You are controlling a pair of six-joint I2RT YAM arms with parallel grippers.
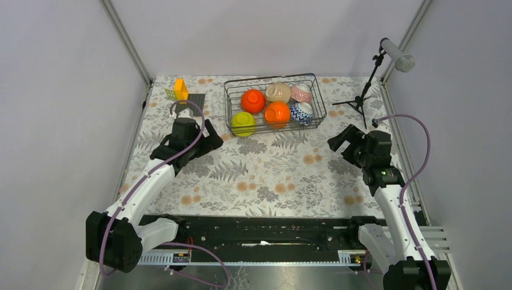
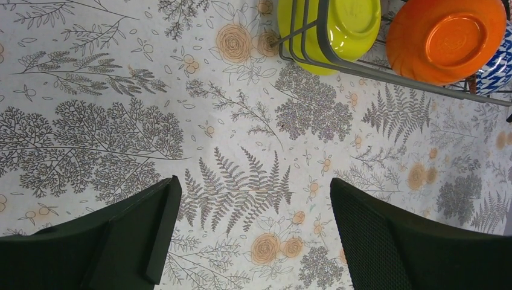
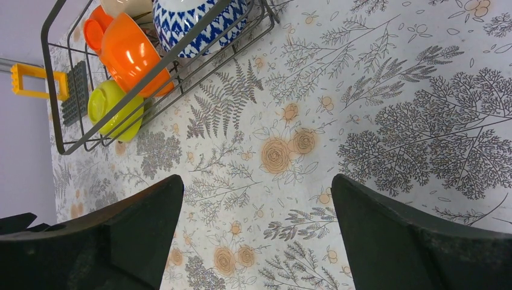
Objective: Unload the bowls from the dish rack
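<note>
Your left wrist view cut off most of the blue-and-white bowl [image 2: 498,66]; your right wrist view clipped the cream bowl [image 3: 124,6].

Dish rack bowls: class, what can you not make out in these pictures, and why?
Pink patterned bowl: top view, too small for its pattern; absent from wrist views.
Blue-and-white bowl: right wrist view, cut by top edge, crossed by dish rack wires.
Yellow-green bowl: left wrist view, cut by top edge.
</note>
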